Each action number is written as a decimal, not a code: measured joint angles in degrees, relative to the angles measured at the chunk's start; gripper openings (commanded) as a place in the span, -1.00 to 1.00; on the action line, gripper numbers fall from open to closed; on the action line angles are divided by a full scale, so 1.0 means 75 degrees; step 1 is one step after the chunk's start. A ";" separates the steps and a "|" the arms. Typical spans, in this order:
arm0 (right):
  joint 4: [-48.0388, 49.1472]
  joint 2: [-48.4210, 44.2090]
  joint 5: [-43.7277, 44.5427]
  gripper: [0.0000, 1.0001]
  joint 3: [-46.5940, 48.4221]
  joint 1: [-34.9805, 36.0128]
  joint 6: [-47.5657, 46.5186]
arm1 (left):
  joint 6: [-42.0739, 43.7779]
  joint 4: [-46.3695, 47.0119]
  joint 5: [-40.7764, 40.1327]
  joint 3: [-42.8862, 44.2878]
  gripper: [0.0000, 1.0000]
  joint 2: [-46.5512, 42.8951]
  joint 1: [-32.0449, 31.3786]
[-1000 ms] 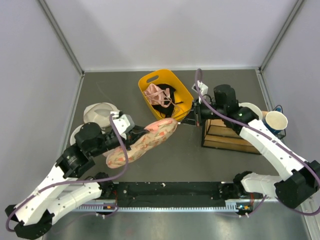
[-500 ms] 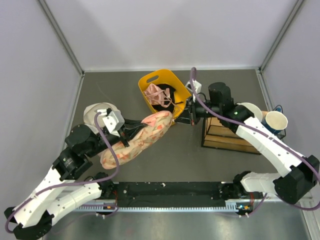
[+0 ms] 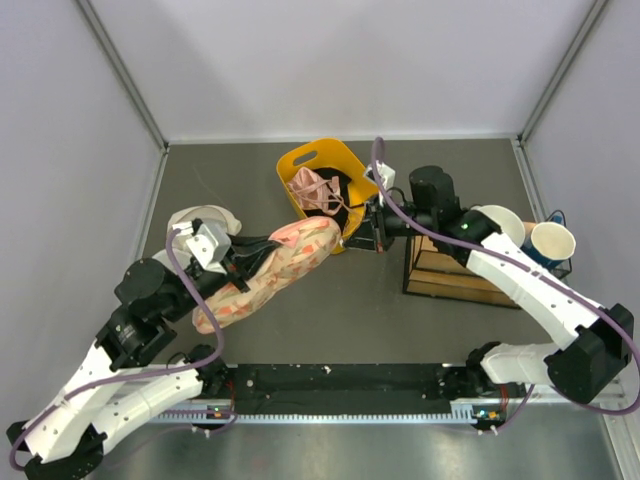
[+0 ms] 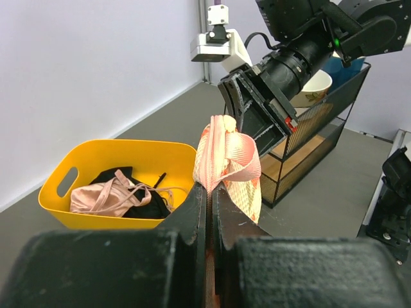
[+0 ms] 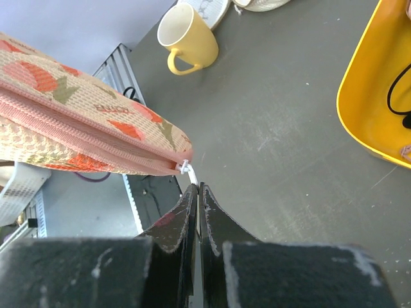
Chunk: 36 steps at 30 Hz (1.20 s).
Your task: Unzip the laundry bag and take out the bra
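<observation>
Checking the left wrist cam first: my left end effector [image 4: 208,192] is pressed together on the pink edging of the laundry bag [image 3: 305,245], pinching a fold of fabric right at the fingertips. The bag is up off the desk [image 3: 350,320], slung diagonally between the two arms, low end toward the left arm's base and high end toward the middle of the desk. At that high end my right end effector [image 5: 198,189] has both fingers clamped shut with the little white zip pull [image 5: 185,169] running down into the tips, so it's pinching the pull. The zip looks closed along the stretch the right wrist cam shows. Just past the bag's high end sits the yellow basket [image 4: 96,221], with a pink strappy garment [image 4: 103,197] and a black garment [image 4: 144,206] lying inside it. Off to the right of all that is a wire rack [image 3: 455,280] with a wooden shelf, and a pale cup [image 3: 552,243] at its far end.
</observation>
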 measured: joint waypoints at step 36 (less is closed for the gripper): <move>-0.1160 -0.1722 0.4648 0.98 0.0329 0.0085 -0.0714 | -0.0236 0.0425 0.0041 -0.1740 -1.00 0.2387 -0.0866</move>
